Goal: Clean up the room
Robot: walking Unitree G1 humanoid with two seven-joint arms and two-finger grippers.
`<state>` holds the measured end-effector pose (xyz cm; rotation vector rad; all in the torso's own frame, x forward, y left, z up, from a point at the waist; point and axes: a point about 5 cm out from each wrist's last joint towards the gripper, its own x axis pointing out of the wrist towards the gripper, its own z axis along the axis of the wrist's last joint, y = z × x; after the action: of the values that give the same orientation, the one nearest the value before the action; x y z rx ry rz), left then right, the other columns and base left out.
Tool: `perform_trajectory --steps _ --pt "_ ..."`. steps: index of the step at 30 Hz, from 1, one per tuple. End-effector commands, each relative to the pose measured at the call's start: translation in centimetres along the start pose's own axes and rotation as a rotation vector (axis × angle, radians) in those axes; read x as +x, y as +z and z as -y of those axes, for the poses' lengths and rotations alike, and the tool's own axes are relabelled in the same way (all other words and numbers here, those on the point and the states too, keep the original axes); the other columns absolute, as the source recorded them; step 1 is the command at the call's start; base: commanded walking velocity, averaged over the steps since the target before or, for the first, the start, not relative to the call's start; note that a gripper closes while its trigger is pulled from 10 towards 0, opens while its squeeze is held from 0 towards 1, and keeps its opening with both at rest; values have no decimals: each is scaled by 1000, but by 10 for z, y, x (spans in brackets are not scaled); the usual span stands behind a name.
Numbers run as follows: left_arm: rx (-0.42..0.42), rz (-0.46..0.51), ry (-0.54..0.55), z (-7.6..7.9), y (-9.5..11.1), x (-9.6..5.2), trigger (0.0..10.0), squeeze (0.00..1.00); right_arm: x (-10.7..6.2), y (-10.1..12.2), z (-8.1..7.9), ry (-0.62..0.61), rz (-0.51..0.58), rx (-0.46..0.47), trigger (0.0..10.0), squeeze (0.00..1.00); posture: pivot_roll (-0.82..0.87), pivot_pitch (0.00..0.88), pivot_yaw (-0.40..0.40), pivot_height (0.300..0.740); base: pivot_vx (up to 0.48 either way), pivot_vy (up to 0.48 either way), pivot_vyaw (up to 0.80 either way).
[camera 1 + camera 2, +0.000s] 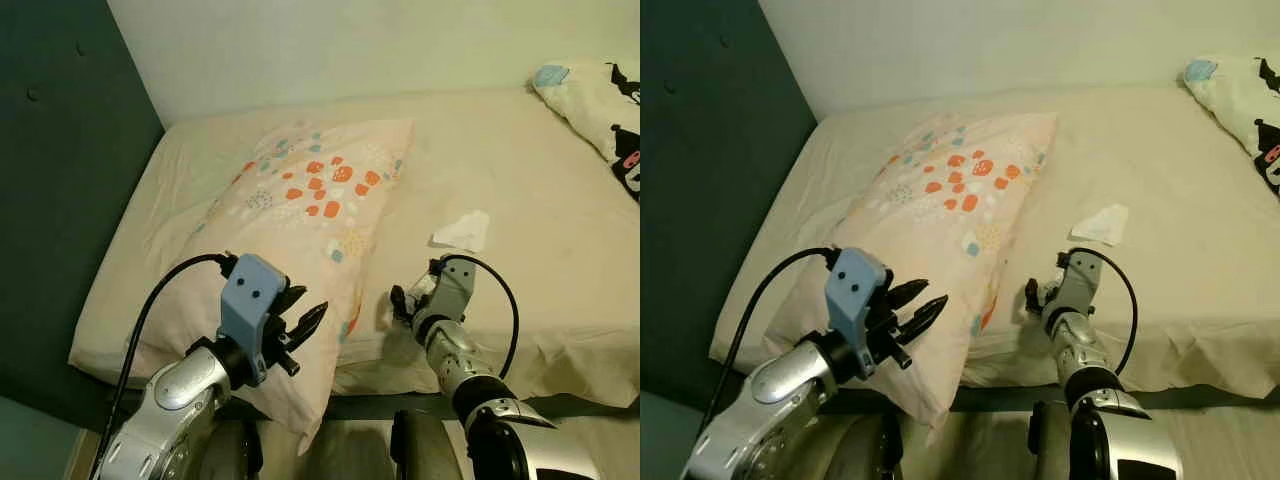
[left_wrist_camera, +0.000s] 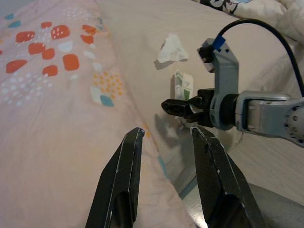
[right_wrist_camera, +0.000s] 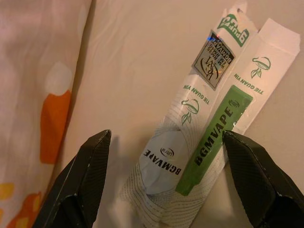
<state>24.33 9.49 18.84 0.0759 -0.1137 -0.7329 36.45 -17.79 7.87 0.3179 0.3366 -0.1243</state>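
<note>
Right wrist view has the right pincer (image 3: 164, 183) spread wide astride the green-and-white vape packet (image 3: 204, 123) lying on the bed (image 1: 540, 170) beside the pillow (image 1: 300, 220), poised to pick it up, while the left pincer (image 1: 300, 322) hovers parted, empty.

Glossy plastic wrapper (image 3: 199, 137) on matt cloth sheet (image 3: 137, 71).

A wide bed with a cream fitted sheet (image 1: 520, 170) spans the middle of the frame, its near edge running along the bottom. A plain off-white wall (image 1: 330, 45) crosses the top, and a dark teal padded panel (image 1: 60, 190) runs down the left side beside the mattress.
</note>
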Motion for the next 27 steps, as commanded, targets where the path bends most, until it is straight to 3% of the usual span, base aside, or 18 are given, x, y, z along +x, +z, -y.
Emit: perform_trajectory --steps 1,6,10,13,15,17,19,23,27 --pt "8 -32 -6 0 -3 -2 10000 0 -5 -30 4 -48 -138 100 10000 0 162 277 87 583 0 0 0" --pt "10 -36 -5 1 -3 -1 10000 0 -6 -33 9 -86 -165 160 10000 0 161 278 88 583 0 0 0" --pt "8 -49 0 0 -5 -1 10000 0 -7 -37 17 -135 -218 61 10000 0 165 276 90 583 0 0 0" --pt "7 -58 -2 0 -5 -2 10000 0 -7 -34 17 -122 -219 -113 10000 0 165 276 90 583 0 0 0" --pt "7 -60 -2 0 -5 -1 10000 0 -6 -33 18 -120 -219 -161 10000 0 165 276 90 583 0 0 0" --pt "5 -64 -2 -1 -6 -2 10000 0 -5 -28 14 -67 -202 -505 10000 0 162 274 91 583 0 0 0" --pt "5 -66 -3 -1 -6 -1 10000 0 -4 -24 11 -37 -183 -715 10000 0 162 274 91 583 0 0 0" --pt "8 -66 -2 0 -7 0 10000 0 -3 -22 11 -30 -167 -831 10000 0 160 274 91 583 0 0 0" --pt "10 -63 0 0 -6 1 10000 0 -4 -23 10 -29 -165 -825 10000 0 160 274 91 583 0 0 0"
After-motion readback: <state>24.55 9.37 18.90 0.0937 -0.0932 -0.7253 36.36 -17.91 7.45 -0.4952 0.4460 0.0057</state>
